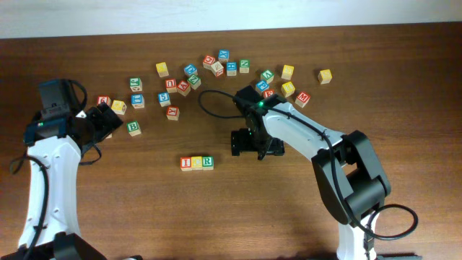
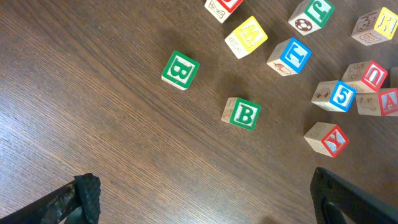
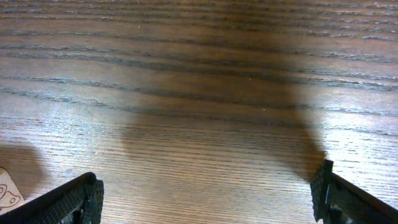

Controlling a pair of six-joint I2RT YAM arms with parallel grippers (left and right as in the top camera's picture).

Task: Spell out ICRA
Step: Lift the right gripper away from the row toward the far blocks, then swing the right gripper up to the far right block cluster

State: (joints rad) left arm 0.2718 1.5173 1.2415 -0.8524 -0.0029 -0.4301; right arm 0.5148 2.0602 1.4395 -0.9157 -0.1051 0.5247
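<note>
A row of three cubes lies at the front centre of the table: the red I (image 1: 186, 163), the yellow C (image 1: 197, 162) and the green R (image 1: 208, 162), touching side by side. My right gripper (image 1: 257, 147) hovers just right of this row. It is open (image 3: 208, 208) over bare wood, with only a pale cube corner (image 3: 6, 186) at the lower left. My left gripper (image 1: 110, 120) is open (image 2: 205, 208) at the far left, empty. A red cube that looks like an A (image 2: 387, 101) sits at the right edge of the left wrist view.
Many loose letter cubes are scattered across the back of the table (image 1: 216, 68). Near my left gripper lie two green B cubes (image 2: 180, 68) (image 2: 242, 114), a yellow cube (image 2: 247, 36), a blue T (image 2: 291, 55), a blue 5 (image 2: 336, 95) and a red Y (image 2: 329, 138).
</note>
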